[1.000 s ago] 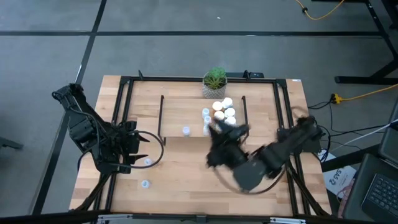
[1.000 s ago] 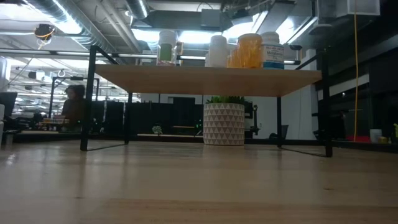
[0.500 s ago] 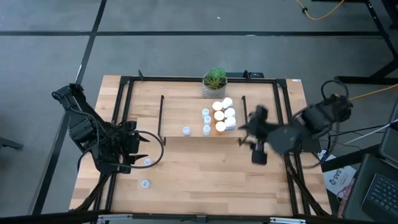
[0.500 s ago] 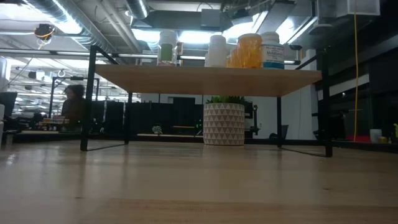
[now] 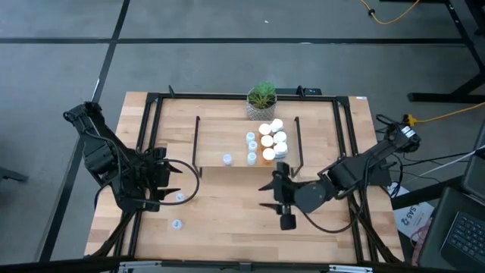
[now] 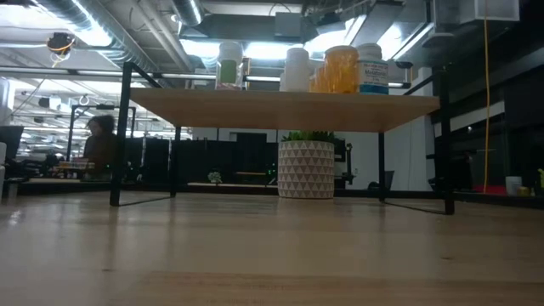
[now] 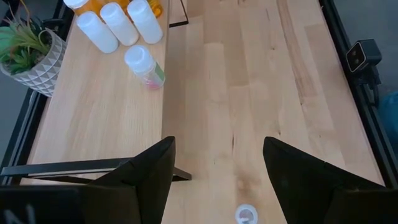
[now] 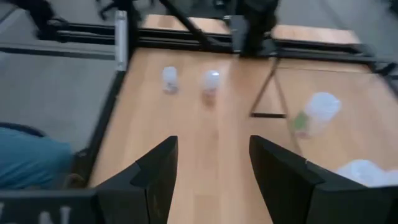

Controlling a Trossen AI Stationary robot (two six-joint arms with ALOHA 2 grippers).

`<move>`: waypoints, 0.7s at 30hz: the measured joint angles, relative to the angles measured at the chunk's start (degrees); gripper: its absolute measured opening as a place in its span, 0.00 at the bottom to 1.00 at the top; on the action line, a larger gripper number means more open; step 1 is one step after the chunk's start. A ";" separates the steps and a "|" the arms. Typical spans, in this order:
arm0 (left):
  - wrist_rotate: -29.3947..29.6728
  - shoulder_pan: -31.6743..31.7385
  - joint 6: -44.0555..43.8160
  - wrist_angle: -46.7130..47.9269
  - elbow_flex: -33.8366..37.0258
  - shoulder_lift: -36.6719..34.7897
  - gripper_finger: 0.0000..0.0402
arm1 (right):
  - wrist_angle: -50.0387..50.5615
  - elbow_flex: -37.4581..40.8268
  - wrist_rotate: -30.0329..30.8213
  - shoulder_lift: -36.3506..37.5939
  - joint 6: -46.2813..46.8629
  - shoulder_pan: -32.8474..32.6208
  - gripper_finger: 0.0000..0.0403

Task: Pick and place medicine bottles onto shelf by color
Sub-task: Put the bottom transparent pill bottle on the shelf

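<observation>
bottles on shelf: a cluster of white-capped and orange medicine bottles stands on the right part of the shelf; one small pale bottle stands apart near its front edge
bottles left: two small clear bottles sit on the surface at front left, one just beside the left gripper
left jaws: open, empty, waiting by the left frame
right jaws: the right gripper hangs over the surface in front of the shelf, jaws parted, nothing between them
handling: likely light, rigid plastic; smooth round walls may slip, and a tiny upright bottle tips easily
hold: across the body below the cap, jaws level, closing gently
</observation>
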State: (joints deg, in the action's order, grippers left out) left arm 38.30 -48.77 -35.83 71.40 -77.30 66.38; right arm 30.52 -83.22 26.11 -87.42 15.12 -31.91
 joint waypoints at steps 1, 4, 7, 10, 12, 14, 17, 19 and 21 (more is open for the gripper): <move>0.12 0.00 0.19 0.00 0.00 -0.01 0.59 | 0.25 -0.20 -1.35 0.08 0.52 0.24 0.50; 2.13 0.16 0.44 -0.08 0.00 -0.01 0.59 | 5.11 -3.93 -1.99 0.11 0.57 0.64 0.50; 4.15 1.60 2.47 -0.25 0.00 -0.01 0.59 | 9.10 -9.09 -1.75 0.23 -2.00 0.67 0.50; 4.36 3.74 4.96 -1.24 -0.02 -0.01 0.59 | 14.45 -13.78 -1.84 0.28 -1.92 0.52 0.50; 3.99 4.82 5.10 -1.43 -0.02 -0.01 0.59 | 16.42 -14.62 -1.72 0.41 -1.84 -0.20 0.50; 2.86 5.32 4.47 -1.44 -0.02 -0.01 0.59 | 17.89 -14.03 -1.57 0.34 -1.70 -0.83 0.50; -2.09 5.38 3.16 -1.74 -0.02 -0.01 0.59 | 18.82 -11.33 -1.81 0.28 3.84 -1.76 0.50; -6.81 5.49 3.99 -2.10 -0.02 -0.01 0.59 | 18.52 -9.38 -1.96 0.25 9.20 -2.02 0.50; -11.43 6.55 6.43 -2.16 -0.48 0.01 0.59 | 17.75 -8.28 -2.10 0.16 12.38 -1.93 0.50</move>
State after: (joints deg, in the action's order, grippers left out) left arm 26.87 -42.22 -29.40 69.23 -77.78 66.39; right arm 48.27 -91.50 24.01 -87.26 27.50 -33.84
